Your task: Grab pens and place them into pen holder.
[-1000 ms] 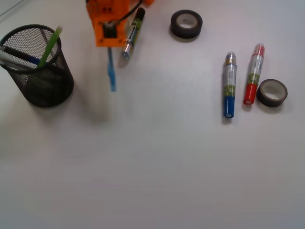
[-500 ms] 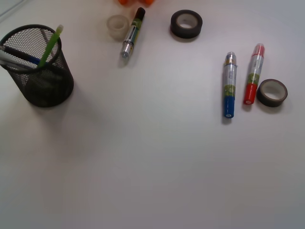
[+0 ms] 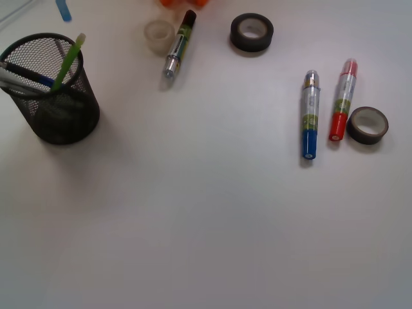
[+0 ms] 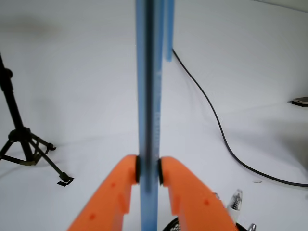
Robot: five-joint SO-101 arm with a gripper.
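Seen from the wrist camera, the orange gripper (image 4: 148,172) has its jaws pressed tight against a light blue stick pen (image 4: 148,96), which stands upright between them and runs out of the top of the view. In the front view only the pen's tip (image 3: 63,9) shows at the far left edge, just beyond the black wire-mesh pen holder (image 3: 61,112). The holder stands upright at the far left of the white table (image 3: 206,225), with a lime green pen (image 3: 69,59) and a dark blue pen (image 3: 29,74) leaning inside. A black-ended marker (image 3: 179,44) lies near a clear tape roll (image 3: 158,35) and a dark tape roll (image 3: 252,31). At right, a blue marker (image 3: 309,116), a red marker (image 3: 342,100) and another tape roll (image 3: 367,125) lie together.
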